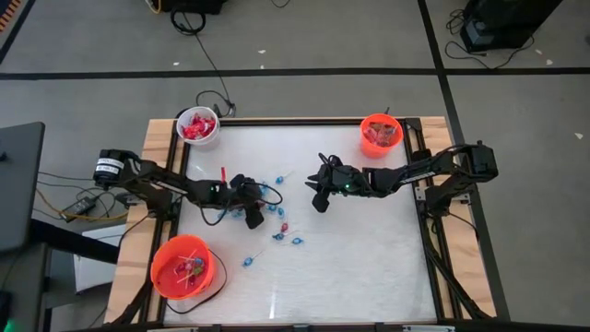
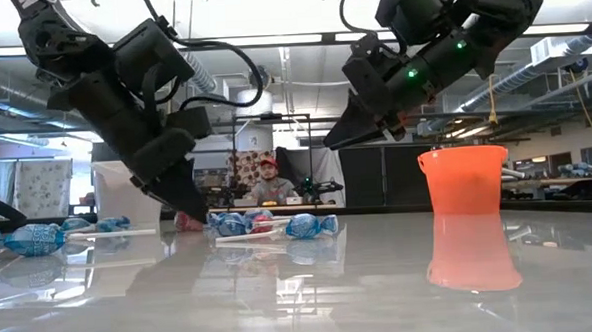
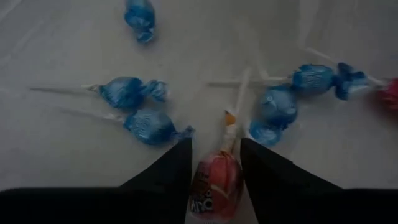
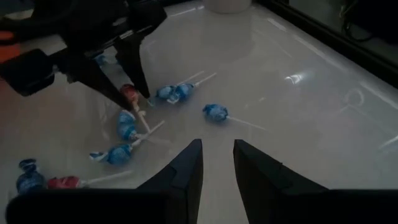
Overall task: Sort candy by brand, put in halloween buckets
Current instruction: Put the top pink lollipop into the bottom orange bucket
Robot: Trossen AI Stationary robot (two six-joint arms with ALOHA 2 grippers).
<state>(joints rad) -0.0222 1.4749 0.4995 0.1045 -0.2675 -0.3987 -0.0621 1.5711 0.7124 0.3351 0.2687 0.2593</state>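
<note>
1. High view: sorting partly done. White bucket point(image 1: 197, 127) at the far left corner holds red packets; small orange bucket point(image 1: 380, 135) at the far right corner has some candy in it; large orange bucket point(image 1: 182, 266) at the near left corner holds pink/green wrapped pieces on sticks. Loose candy left on the table point(image 1: 369, 249), mostly blue-wrapped lollipops point(image 1: 297, 241) scattered mid-table, plus a couple of red ones. Left gripper point(image 1: 255, 219) is down in that cluster; right gripper point(image 1: 319, 201) sits just beside it, to the right.

2. Low view: left gripper touches down at the table among the blue pieces. Right gripper point(image 2: 341, 138) hangs well above the surface, nothing in it. A person sits in the room behind.

3. Left wrist view: left fingers point(image 3: 171, 171) bracket a red-wrapped lollipop point(image 3: 216, 185), one on each side, touching or nearly touching the wrapper; can't tell if the grip is firm yet. Stick points away toward the blue ones.

4. Right wrist view: right fingers point(image 4: 186, 168) parted with a clear gap, empty, waiting above bare table. Red lollipop shows between the left gripper's tips.

5. Judgement: well along, but roughly a dozen blue pieces and some red still to go.
</note>
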